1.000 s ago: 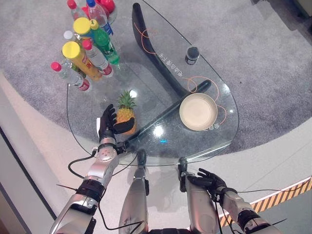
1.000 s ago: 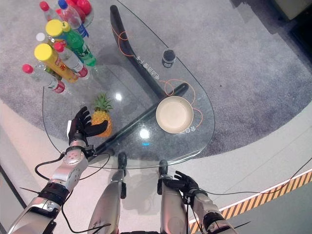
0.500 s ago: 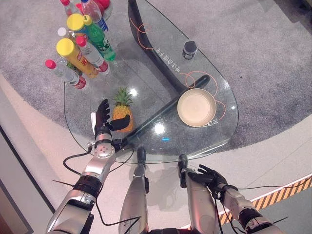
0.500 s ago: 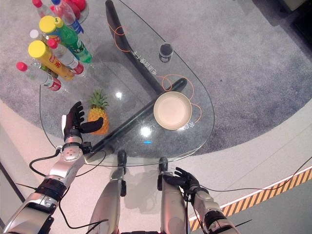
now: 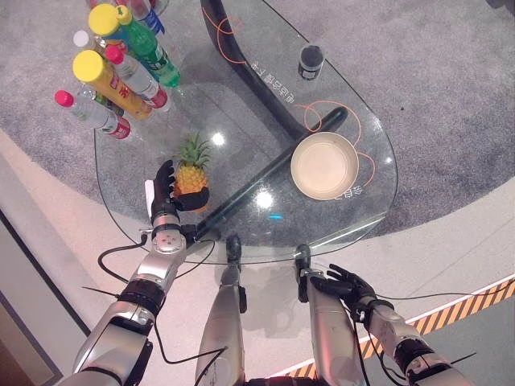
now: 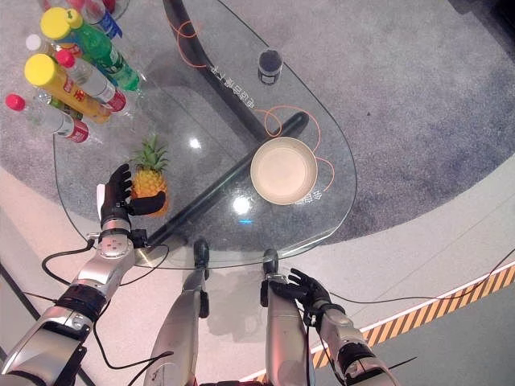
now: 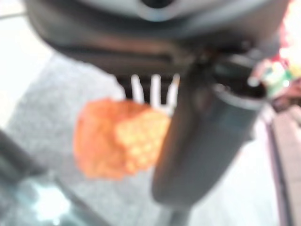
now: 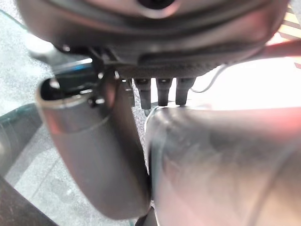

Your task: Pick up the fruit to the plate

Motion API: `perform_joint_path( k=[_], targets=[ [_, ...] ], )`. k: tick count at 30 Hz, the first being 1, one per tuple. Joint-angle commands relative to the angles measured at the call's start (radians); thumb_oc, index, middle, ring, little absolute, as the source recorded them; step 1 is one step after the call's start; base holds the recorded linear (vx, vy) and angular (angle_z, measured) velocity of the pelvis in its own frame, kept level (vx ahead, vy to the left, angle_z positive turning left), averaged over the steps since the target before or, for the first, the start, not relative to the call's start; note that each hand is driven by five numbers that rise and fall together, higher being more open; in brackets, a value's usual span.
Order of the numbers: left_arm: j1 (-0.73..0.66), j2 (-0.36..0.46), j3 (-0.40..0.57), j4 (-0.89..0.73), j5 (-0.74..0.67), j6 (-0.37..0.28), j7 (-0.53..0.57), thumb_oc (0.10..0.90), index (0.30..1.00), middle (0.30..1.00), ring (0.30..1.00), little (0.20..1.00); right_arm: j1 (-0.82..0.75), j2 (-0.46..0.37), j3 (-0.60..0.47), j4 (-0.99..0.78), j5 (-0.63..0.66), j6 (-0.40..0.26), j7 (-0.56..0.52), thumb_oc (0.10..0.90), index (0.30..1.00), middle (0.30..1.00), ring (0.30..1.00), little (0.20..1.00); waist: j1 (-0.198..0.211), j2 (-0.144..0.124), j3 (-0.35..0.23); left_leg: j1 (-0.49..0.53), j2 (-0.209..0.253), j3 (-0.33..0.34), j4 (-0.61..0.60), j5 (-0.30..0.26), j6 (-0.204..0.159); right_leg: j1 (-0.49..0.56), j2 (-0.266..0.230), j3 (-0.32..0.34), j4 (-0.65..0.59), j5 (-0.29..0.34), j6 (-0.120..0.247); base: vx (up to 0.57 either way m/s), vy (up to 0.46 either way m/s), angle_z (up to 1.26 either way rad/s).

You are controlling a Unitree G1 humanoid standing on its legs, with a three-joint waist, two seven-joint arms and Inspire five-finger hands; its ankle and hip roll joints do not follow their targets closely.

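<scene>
A small pineapple (image 5: 191, 173) stands upright on the near left part of the glass table (image 5: 366, 205). My left hand (image 5: 163, 197) is against its left side, fingers straight up beside the fruit and the thumb (image 5: 195, 199) laid across its front base. The left wrist view has the orange fruit (image 7: 117, 143) between the thumb (image 7: 202, 141) and the fingers. An empty cream plate (image 5: 324, 166) lies on the table's right part, well apart from the pineapple. My right hand (image 5: 346, 285) hangs below the table's near edge, fingers loosely spread, holding nothing.
Several bottles (image 5: 113, 64) with red, yellow and green caps cluster at the table's far left. A dark cup (image 5: 310, 60) stands at the far side. A black curved support (image 5: 249, 64) runs under the glass. Grey carpet lies around the table.
The whole picture has shifted, so the camera moved. My left hand stays against the pineapple with its thumb across the front. The right hand holds its place.
</scene>
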Motion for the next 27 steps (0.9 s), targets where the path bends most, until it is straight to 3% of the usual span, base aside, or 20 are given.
perform_joint_path(
  k=[1, 7, 10, 18, 22, 27],
  targets=[
    [-0.084, -0.002, 0.004, 0.009, -0.045, -0.029, -0.035, 0.8, 0.9, 0.9, 0.9, 0.9, 0.119, -0.034, 0.111, 0.024, -0.018, 0.05, -0.021, 0.8, 0.9, 0.9, 0.9, 0.9, -0.034, -0.052, -0.001, -0.047, -0.025, 0.072, 0.194, -0.072, 0.058, 0.082, -0.035, -0.059, -0.289, 0.248, 0.002, 0.0, 0.0, 0.0],
    [-0.096, -0.014, 0.002, 0.074, -0.071, -0.002, -0.02, 0.8, 0.9, 0.9, 0.9, 0.9, 0.112, -0.03, 0.12, 0.019, -0.016, 0.055, -0.027, 0.8, 0.9, 0.9, 0.9, 0.9, -0.04, -0.056, -0.001, -0.063, -0.026, 0.072, 0.198, -0.07, 0.058, 0.062, -0.036, -0.057, -0.281, 0.25, 0.004, 0.0, 0.0, 0.0],
    [-0.113, -0.009, -0.001, 0.116, -0.07, 0.048, -0.031, 0.8, 0.9, 0.9, 0.9, 0.9, 0.108, -0.03, 0.124, 0.021, -0.021, 0.053, -0.024, 0.8, 0.9, 0.9, 0.9, 0.9, -0.045, -0.06, -0.001, -0.071, -0.024, 0.076, 0.197, -0.068, 0.057, 0.052, -0.037, -0.055, -0.281, 0.253, 0.006, 0.0, 0.0, 0.0],
    [-0.135, -0.009, -0.019, 0.21, -0.086, 0.117, -0.112, 0.8, 0.9, 0.9, 0.9, 0.9, 0.088, -0.025, 0.139, 0.018, -0.012, 0.064, -0.032, 0.8, 0.9, 0.9, 0.9, 0.9, -0.054, -0.063, -0.001, -0.082, -0.025, 0.083, 0.192, -0.064, 0.056, 0.037, -0.034, -0.05, -0.281, 0.255, 0.008, 0.0, 0.004, 0.0],
    [-0.16, -0.011, -0.044, 0.276, -0.077, 0.204, -0.136, 0.8, 0.9, 0.9, 0.9, 0.9, 0.066, -0.023, 0.146, 0.021, -0.017, 0.072, -0.038, 0.8, 0.9, 0.9, 0.9, 0.9, -0.059, -0.065, -0.001, -0.101, -0.026, 0.086, 0.205, -0.064, 0.056, 0.02, -0.035, -0.052, -0.273, 0.256, 0.009, 0.0, 0.009, 0.0],
    [-0.181, -0.013, -0.05, 0.328, -0.077, 0.22, -0.151, 0.8, 0.9, 0.9, 0.9, 0.9, 0.053, -0.021, 0.158, 0.021, -0.003, 0.08, -0.045, 0.8, 0.9, 0.9, 0.9, 0.9, -0.063, -0.071, -0.001, -0.116, -0.026, 0.087, 0.218, -0.068, 0.055, 0.006, -0.036, -0.056, -0.262, 0.252, 0.008, 0.0, 0.005, -0.01]
  ],
)
